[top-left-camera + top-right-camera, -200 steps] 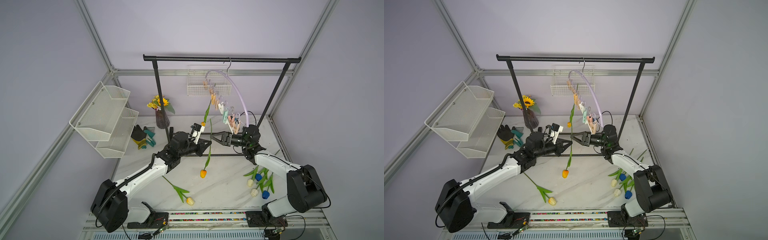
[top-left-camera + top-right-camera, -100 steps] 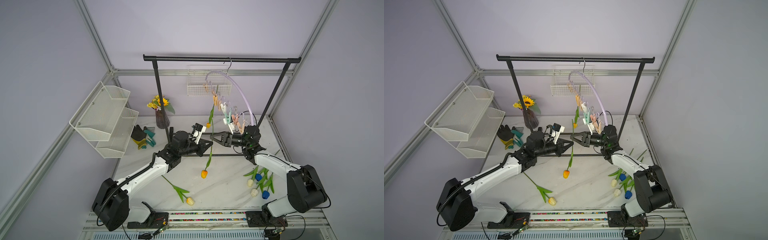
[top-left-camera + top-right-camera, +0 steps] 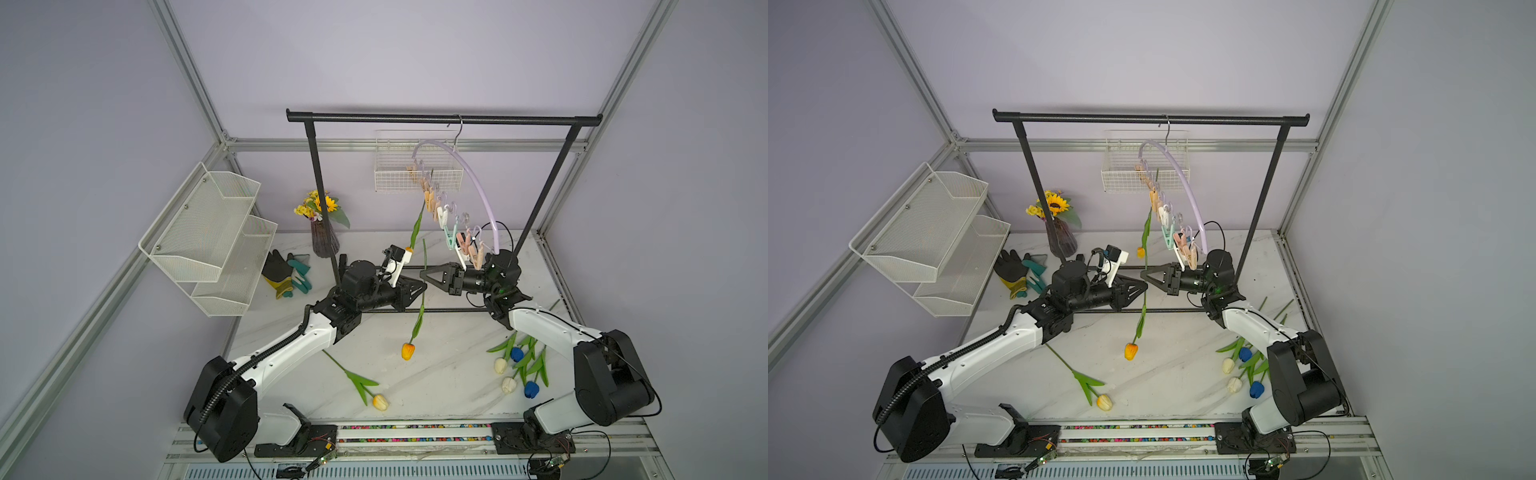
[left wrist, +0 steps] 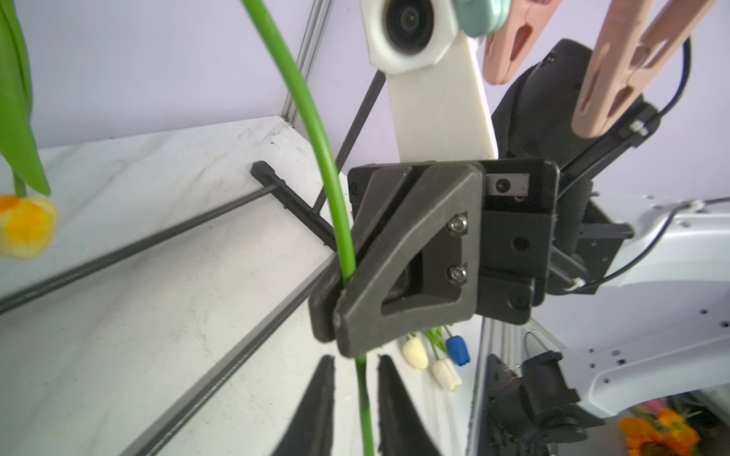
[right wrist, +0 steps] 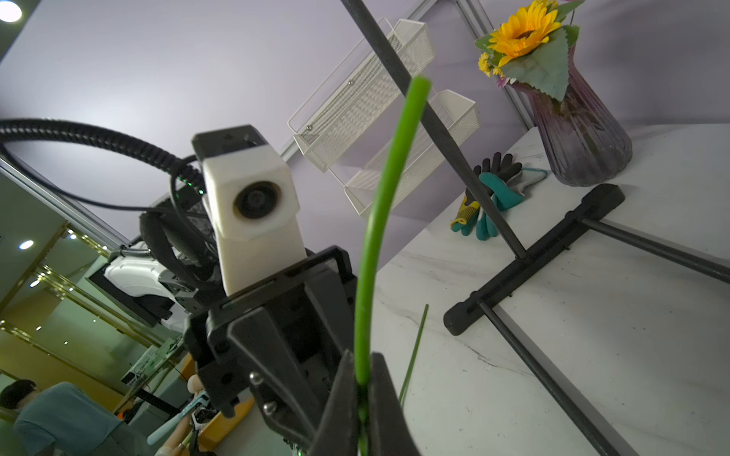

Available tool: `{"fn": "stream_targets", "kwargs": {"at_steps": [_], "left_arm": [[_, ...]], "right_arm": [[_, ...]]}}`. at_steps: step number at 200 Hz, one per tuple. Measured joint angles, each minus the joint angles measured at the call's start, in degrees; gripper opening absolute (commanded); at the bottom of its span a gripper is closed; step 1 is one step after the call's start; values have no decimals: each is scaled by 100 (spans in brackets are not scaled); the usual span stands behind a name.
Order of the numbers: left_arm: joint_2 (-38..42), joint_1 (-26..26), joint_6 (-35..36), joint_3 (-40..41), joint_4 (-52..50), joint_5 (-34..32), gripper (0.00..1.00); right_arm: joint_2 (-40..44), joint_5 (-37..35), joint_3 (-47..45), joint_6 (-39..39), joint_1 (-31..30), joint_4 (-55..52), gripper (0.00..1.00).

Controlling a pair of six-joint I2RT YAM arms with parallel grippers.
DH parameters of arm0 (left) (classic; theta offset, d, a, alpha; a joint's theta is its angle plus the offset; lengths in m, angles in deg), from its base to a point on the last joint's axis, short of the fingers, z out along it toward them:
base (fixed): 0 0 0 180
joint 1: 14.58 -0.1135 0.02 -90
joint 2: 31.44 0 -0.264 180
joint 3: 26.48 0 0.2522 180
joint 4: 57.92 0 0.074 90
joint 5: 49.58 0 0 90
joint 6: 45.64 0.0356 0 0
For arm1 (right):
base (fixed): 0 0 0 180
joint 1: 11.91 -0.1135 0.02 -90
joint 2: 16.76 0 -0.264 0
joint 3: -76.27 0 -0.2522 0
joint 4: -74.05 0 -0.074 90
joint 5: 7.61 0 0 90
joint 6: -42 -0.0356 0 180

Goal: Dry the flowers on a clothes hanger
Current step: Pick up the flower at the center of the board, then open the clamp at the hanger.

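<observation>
Handover of a tulip under the clothes hanger (image 3: 478, 187)

The right jaws are closed tight on the stem of the orange tulip (image 3: 408, 351), which hangs head down below the hanger. The left jaws stand narrowly apart around the same stem without pressing it, I judge so that one arm alone lifts it to a free clip (image 4: 632, 67). A second tulip (image 3: 415, 230) hangs already clipped there.

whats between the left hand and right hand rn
Only the orange tulip's green stem. The left wrist view shows the right hand shut on it and the left hand open around it; both top views show it between the tips.
</observation>
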Motion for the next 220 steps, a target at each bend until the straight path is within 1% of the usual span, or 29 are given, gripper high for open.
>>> {"fn": "stream_targets", "kwargs": {"at_steps": [13,23,38,55,78,103,119,144,173,198,220], "left_arm": [[0,-94,-4,-20,9,-52,62],[0,-175,-35,-61,9,-92,69],[0,-299,-37,-175,24,-149,75],[-2,-444,-22,-354,50,-234,77],[-39,-590,-7,-634,118,-385,78],[-190,-715,83,-992,192,-529,78],[-411,-772,177,-1307,229,-612,77],[-872,-876,278,-1871,160,-673,77],[-1355,-1008,302,-2472,72,-640,76],[-1720,-1121,321,-3012,-90,-535,75],[-2035,-1250,317,-3491,-245,-356,74]], "right_arm": [[0,-116,2,293,-4,-332,0],[0,-234,2,522,-7,-588,0],[0,-479,2,859,-9,-957,0],[0,-887,0,1193,-9,-1285,0],[24,-1683,-55,1508,-9,-1604,0],[101,-2837,-114,1657,4,-2011,0],[120,-3635,-105,1672,61,-2262,0],[118,-4485,35,1578,284,-2640,0],[85,-5106,723,1552,448,-3014,0],[-7,-5366,1515,1606,452,-3067,0],[-262,-5501,2205,1681,452,-3058,0]]}}
